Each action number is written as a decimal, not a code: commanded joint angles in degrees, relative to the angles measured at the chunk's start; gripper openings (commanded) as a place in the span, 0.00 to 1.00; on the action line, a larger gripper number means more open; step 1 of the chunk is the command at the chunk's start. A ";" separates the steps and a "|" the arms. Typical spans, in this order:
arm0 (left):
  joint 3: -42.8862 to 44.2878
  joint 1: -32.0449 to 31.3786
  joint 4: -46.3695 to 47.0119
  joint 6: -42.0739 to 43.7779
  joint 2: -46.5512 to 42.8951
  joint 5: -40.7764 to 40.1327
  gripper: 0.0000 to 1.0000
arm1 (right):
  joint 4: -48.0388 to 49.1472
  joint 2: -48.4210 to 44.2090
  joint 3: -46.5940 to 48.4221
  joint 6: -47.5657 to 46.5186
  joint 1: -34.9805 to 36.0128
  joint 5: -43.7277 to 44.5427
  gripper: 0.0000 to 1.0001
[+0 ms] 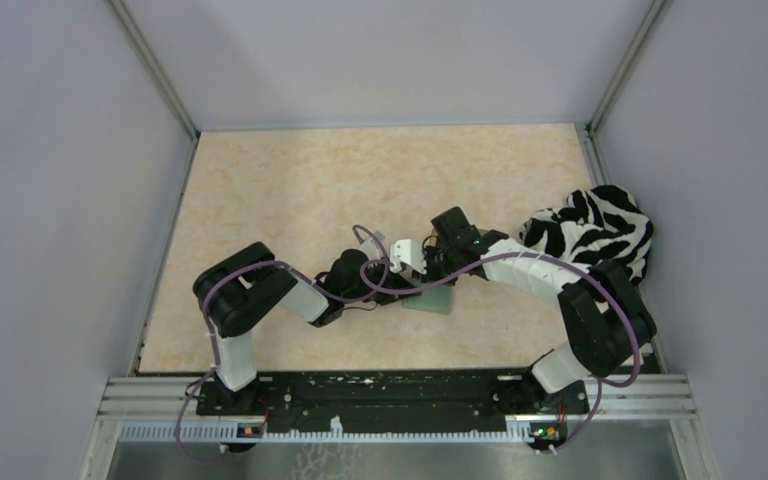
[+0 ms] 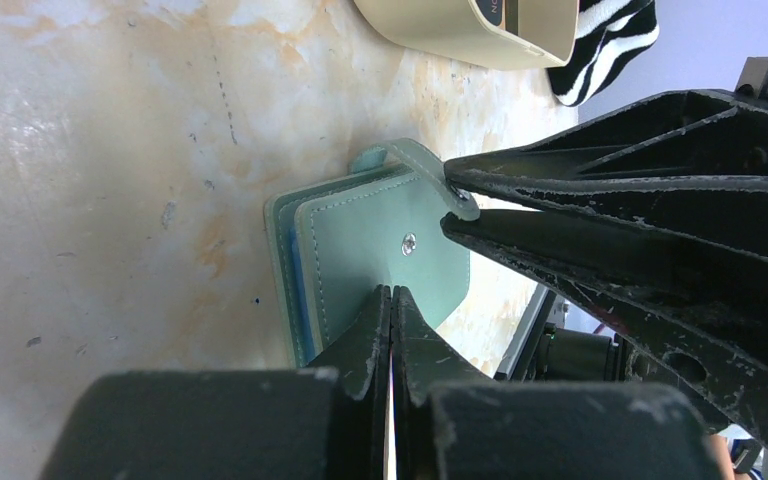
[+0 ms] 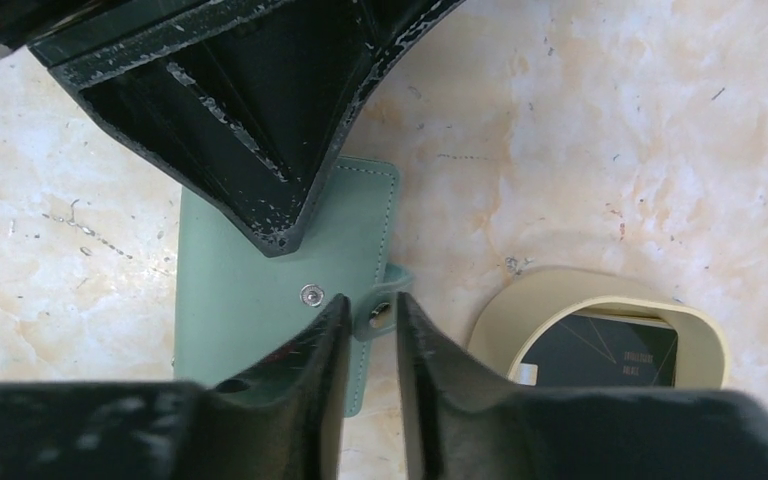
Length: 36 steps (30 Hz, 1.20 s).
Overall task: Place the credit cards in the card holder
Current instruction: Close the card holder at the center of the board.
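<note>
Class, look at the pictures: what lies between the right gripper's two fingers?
The card holder's snap strap lies between the right gripper's fingers; the right wrist view shows this most plainly.

Marbled beige-and-orange counter (image 1: 290,200) across the middle of the overhead view, speckled with small dark marks in the wrist views. Around it on three sides, plain pale lilac walls (image 1: 390,60), with aluminium posts (image 1: 155,70) slanting up from the far corners. At centre right of the overhead frame, a crumpled black-and-white zebra-striped cloth (image 1: 595,235), bunched against the right wall; also at the upper right of the left wrist view. Just beside that cloth there, a tan rounded-rectangle tray (image 2: 440,25), cut off by the top edge. Same tray at lower right of the right wrist view, flat on the counter.
</note>
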 commanded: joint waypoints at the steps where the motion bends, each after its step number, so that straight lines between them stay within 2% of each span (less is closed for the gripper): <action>1: -0.39 0.22 -2.28 0.64 1.81 -0.71 0.00 | 1.35 -1.61 0.64 0.04 1.10 0.78 0.17; 6: -0.57 0.22 -2.13 0.66 1.72 -0.64 0.00 | 0.43 -2.01 1.33 1.00 1.05 1.18 0.00; 13: -0.76 0.20 -2.15 0.67 1.63 -0.78 0.00 | -2.78 -1.08 3.62 5.19 -1.88 -3.24 0.00; 18: -0.65 0.22 -2.14 0.56 1.64 -0.59 0.00 | -9.66 3.98 8.23 8.11 -6.00 -9.34 0.00; 21: -0.56 0.22 -2.15 0.56 1.65 -0.49 0.00 | -10.60 4.99 8.87 8.63 -6.28 -9.93 0.09; 23: -0.63 0.22 -2.21 0.63 1.56 -0.58 0.00 | -10.83 4.98 9.28 9.16 -6.31 -10.23 0.08; 26: -0.55 0.22 -2.16 0.59 1.57 -0.55 0.00 | -11.66 5.78 10.16 10.08 -6.44 -10.37 0.03; 28: -0.39 0.22 -2.16 0.57 1.72 -0.42 0.00 | -12.64 6.62 10.79 10.30 -6.74 -11.01 0.04; 33: -0.32 0.22 -2.20 0.64 1.73 -0.44 0.00 | -13.39 6.98 11.32 10.62 -7.29 -11.77 0.16; 36: -0.29 0.22 -2.20 0.65 1.87 -0.37 0.00 | -13.43 6.58 11.54 11.01 -7.42 -12.09 0.17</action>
